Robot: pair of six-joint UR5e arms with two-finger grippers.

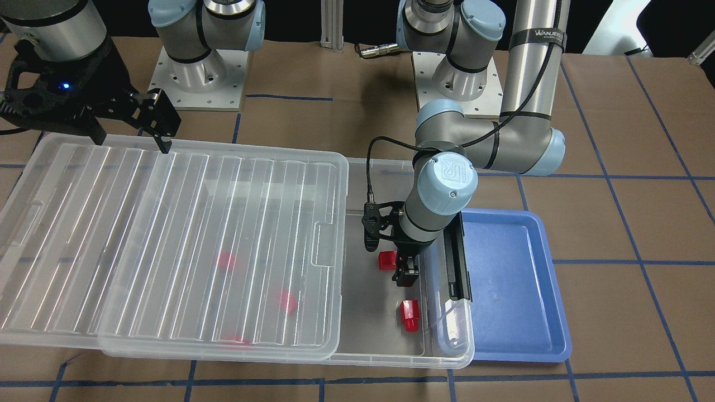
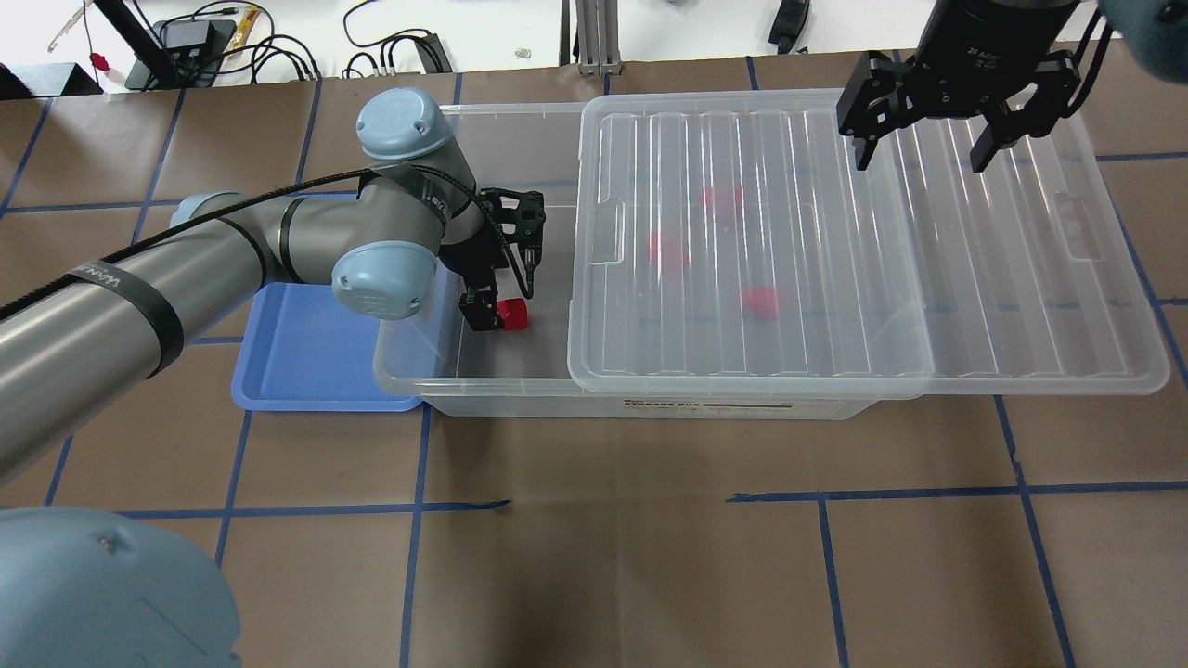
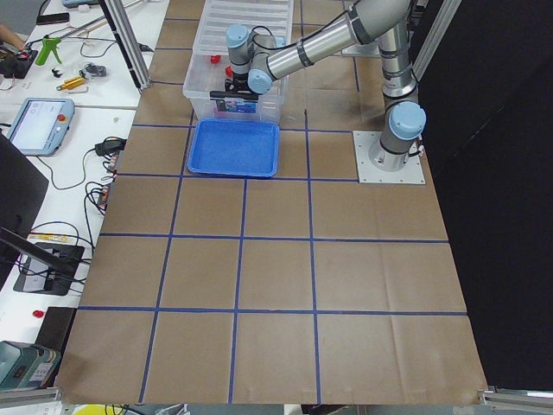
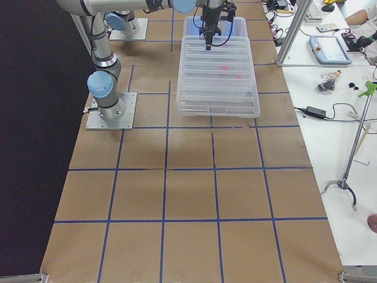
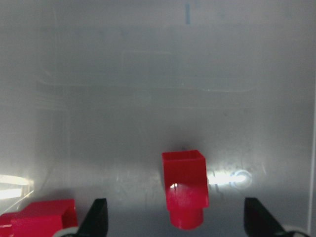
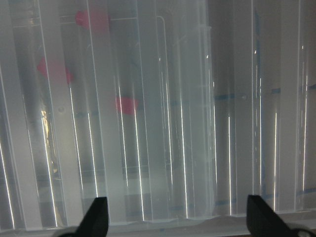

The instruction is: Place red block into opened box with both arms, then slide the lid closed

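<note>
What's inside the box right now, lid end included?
The uncovered end of the box holds a red block and a second red block. Through the lid, three blurred red shapes show. Their pose is too blurred to tell.

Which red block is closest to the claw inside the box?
The glossy red plastic block right beside the left claw; the others lie farther off or under the clear lid.
</note>
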